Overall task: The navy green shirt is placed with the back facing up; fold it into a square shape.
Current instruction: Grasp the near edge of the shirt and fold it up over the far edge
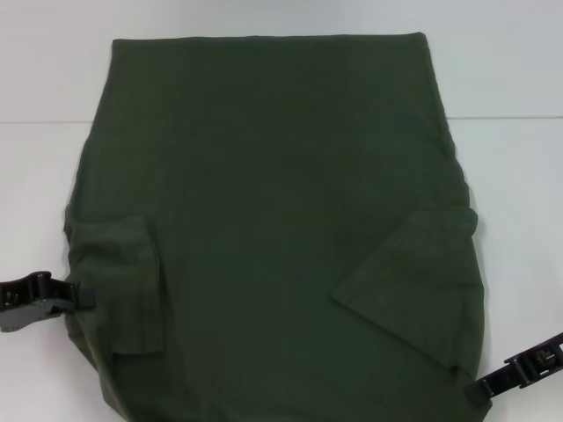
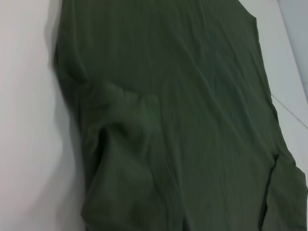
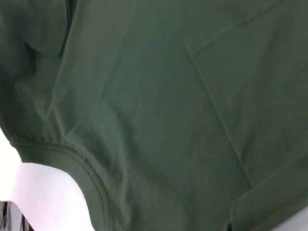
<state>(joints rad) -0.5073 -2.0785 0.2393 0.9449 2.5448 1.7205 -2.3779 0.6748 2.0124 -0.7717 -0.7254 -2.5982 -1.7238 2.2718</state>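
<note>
- left gripper [image 1: 84,295]: low at the left edge of the navy green shirt [image 1: 273,229], touching the cloth beside the folded left sleeve. its fingers are closed, pinching the fabric.
- left sleeve [image 1: 123,281]: already turned inward, lying as a narrow flap on top of the shirt body. the left wrist view shows it slightly rumpled rather than flat.
- navy green shirt: spread flat on the white table [image 1: 519,79], plain side up, hem toward the far edge, collar end nearest the robot.
- right sleeve [image 1: 413,272]: also folded inward, forming an angled flap over the body.
- right gripper [image 1: 479,389]: at the shirt's near right corner, touching the edge; opening and grasp cannot be told.
- progress, as judged: only the sleeve tuck is done. the sides still need folding in, then the length folded over, before a square results.
</note>
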